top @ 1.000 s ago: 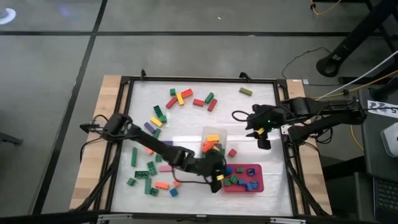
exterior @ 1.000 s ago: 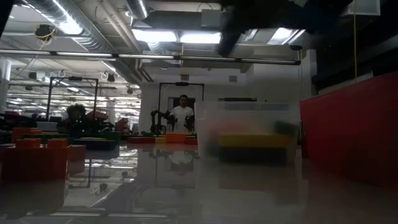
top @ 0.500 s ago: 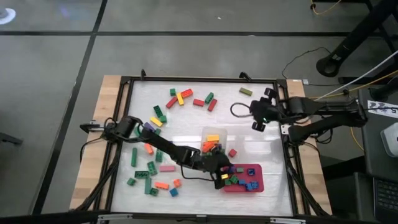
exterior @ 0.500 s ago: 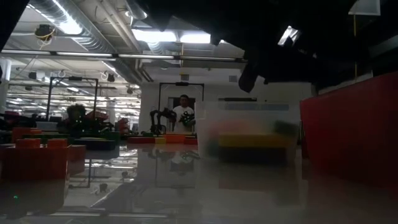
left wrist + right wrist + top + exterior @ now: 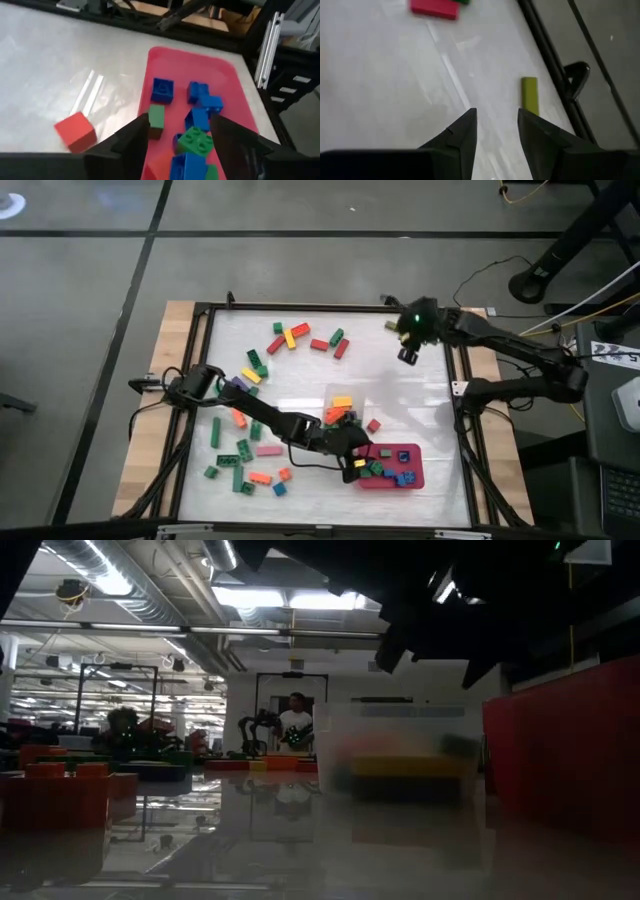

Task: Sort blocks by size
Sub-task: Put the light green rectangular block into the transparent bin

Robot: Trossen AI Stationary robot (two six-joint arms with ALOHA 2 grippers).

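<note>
My left gripper (image 5: 357, 467) (image 5: 180, 120) stands open over the left end of the red tray (image 5: 412, 478) (image 5: 165, 60). Blue and green blocks lie in the tray; a green one (image 5: 195, 140) lies there below the gap between the fingers. A red cube (image 5: 75, 131) sits on the table just outside the tray. My right gripper (image 5: 405, 352) (image 5: 496, 112) hangs open and empty at the far right, next to an olive bar (image 5: 395, 327) (image 5: 530, 95) lying flat on the table.
A clear tub (image 5: 343, 405) (image 5: 395, 755) with yellow and orange blocks stands mid-table. Loose blocks lie in a far cluster (image 5: 300, 340) and a near-left cluster (image 5: 245, 455). A black frame (image 5: 455, 380) rims the white table.
My right gripper has swung from the table's right side toward the far edge, tipping further down, and now hangs by the olive bar. My left gripper has edged a little lower and toward the red tray.
</note>
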